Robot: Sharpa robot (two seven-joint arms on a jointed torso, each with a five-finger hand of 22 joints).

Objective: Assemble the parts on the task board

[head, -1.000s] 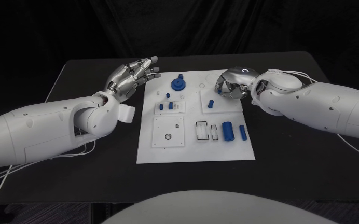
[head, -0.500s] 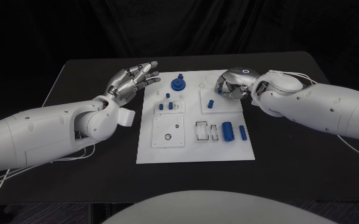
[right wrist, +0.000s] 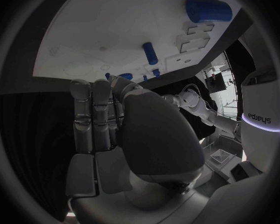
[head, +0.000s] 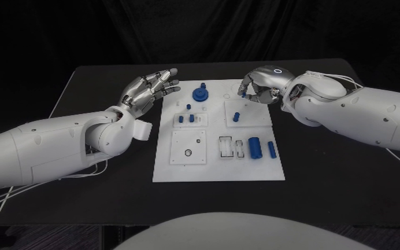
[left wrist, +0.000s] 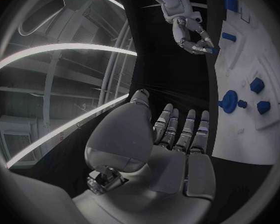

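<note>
Right robot hand (head: 256, 87) now raised toward upper right of task board (head: 218, 169), pinching a small blue part (left wrist: 212, 50), left robot hand (head: 148, 91) unchanged, fingers apart, empty, blue cylinder (head: 254, 146) resting on board's lower right.

The worktop (head: 333, 169) is black and plain, and a black cloth (head: 208, 18) hangs behind it. The board (head: 218, 166) is white, with thin dark outlines round its slots. The parts are blue: a round knob (head: 200, 94), a peg (head: 236, 116), small pegs (head: 189, 118), a thick cylinder (head: 254, 146) and a thin rod (head: 271, 149). Both arms are white. The left hand (head: 148, 91) is silver with darker fingers (head: 167, 82). The right hand (head: 260, 85) is silver too, with a small blue piece (head: 243, 94) at its fingers (head: 247, 85).
</note>
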